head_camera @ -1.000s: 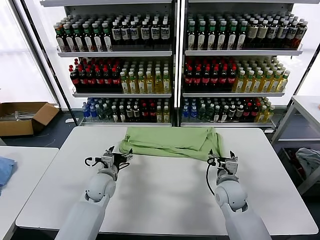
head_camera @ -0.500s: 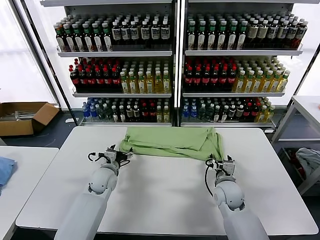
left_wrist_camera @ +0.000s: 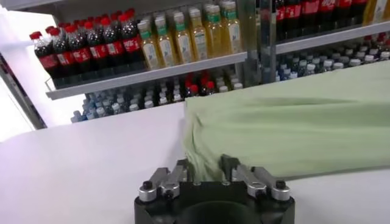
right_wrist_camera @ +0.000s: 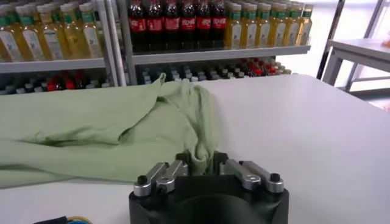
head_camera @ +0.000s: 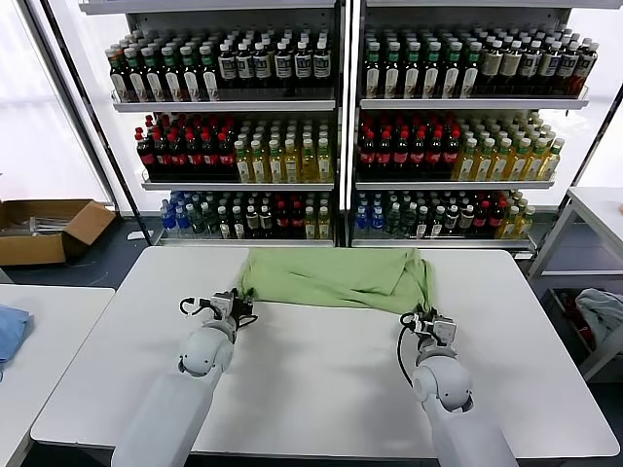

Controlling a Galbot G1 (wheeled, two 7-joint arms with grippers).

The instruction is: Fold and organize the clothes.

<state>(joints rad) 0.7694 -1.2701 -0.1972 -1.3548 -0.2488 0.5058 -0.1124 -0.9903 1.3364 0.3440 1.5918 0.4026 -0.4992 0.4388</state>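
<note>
The clothes are one light green shirt, lying folded across the far half of the white table. My left gripper is at the shirt's near left corner. In the left wrist view a bunch of that cloth fills the gap between the fingers of the left gripper. My right gripper is at the near right corner. The right wrist view shows the right gripper pinching a raised fold of the shirt. Collar, buttons and print are hidden.
Shelves of bottles stand just behind the table's far edge. A cardboard box sits on the floor at the left. A blue cloth lies on a side table at the left, and a grey-blue cloth at the right.
Both grippers were open above the shirt's near edge. They have moved down to its near corners and closed on the cloth.
</note>
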